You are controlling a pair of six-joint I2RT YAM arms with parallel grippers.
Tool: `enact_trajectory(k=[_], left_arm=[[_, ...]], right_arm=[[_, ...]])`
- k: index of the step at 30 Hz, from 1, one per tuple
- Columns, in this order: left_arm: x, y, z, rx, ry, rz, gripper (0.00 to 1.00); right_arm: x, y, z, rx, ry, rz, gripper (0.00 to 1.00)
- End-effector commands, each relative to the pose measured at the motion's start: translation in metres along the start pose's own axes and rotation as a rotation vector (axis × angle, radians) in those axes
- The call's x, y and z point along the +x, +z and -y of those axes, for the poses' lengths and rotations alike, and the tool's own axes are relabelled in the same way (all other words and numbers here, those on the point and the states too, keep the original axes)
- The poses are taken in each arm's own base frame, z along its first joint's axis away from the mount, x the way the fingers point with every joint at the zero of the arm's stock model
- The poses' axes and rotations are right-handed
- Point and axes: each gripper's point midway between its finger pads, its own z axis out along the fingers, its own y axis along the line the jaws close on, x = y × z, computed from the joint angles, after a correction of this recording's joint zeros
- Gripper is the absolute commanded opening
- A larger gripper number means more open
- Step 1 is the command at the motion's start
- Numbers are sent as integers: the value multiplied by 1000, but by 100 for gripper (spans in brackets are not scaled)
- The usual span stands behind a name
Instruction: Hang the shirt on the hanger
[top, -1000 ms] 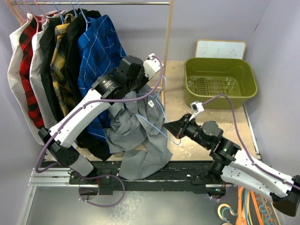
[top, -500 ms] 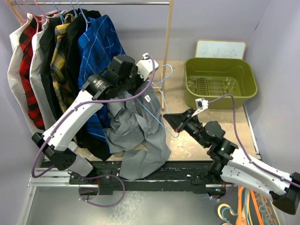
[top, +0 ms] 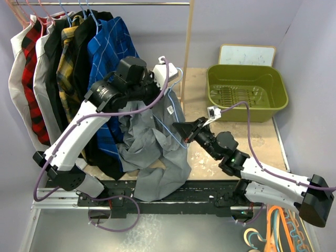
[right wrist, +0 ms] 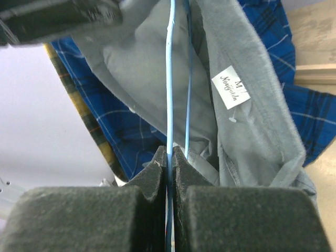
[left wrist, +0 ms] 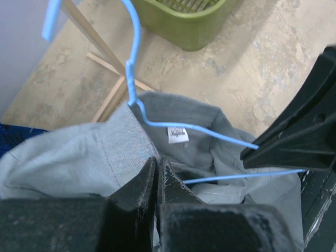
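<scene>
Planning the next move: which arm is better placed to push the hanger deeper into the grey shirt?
Probably right: the right gripper is shut on the hanger, which runs into the shirt opening. The left gripper is shut on shirt fabric, holding it up.

Shirt hangs at centre over the worktop, just right of the hung garments at far left. Hanger sits inside its collar, hook uppermost. Left end effector pinches the collar; right end effector, right of the shirt, pinches the hanger's wire. Basin stands far right.
</scene>
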Motion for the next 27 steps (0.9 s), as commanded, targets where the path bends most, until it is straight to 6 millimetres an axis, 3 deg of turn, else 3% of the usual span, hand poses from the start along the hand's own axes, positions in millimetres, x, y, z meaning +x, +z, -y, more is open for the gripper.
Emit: enact_trajectory(k=[1, 5, 9, 10, 11, 13, 16, 22, 24, 27], left_arm=[[13, -9, 13, 78, 15, -5, 0], [51, -1, 14, 117, 84, -75, 0], [90, 6, 14, 166, 151, -150, 3], [102, 7, 19, 207, 176, -174, 15], [111, 5, 24, 251, 206, -184, 37], [131, 4, 29, 308, 244, -209, 98], [140, -1, 23, 352, 272, -193, 99], [109, -17, -22, 379, 355, -30, 99], [94, -21, -24, 456, 387, 84, 99], [84, -13, -34, 487, 493, 113, 99]], right_arm=[[-47, 0, -7, 7, -1, 200, 0], [-35, 4, 1, 13, -39, 182, 0], [-7, 12, 9, -25, -150, 123, 0], [0, 13, 13, -34, -167, 116, 0], [6, 13, 18, -31, -172, 115, 0], [19, 13, 29, -26, -172, 111, 0], [25, 14, 34, -50, -180, 138, 0], [30, 28, 25, -113, -258, 149, 0], [35, 31, 25, -127, -277, 141, 0], [45, 33, 28, -139, -300, 112, 0]])
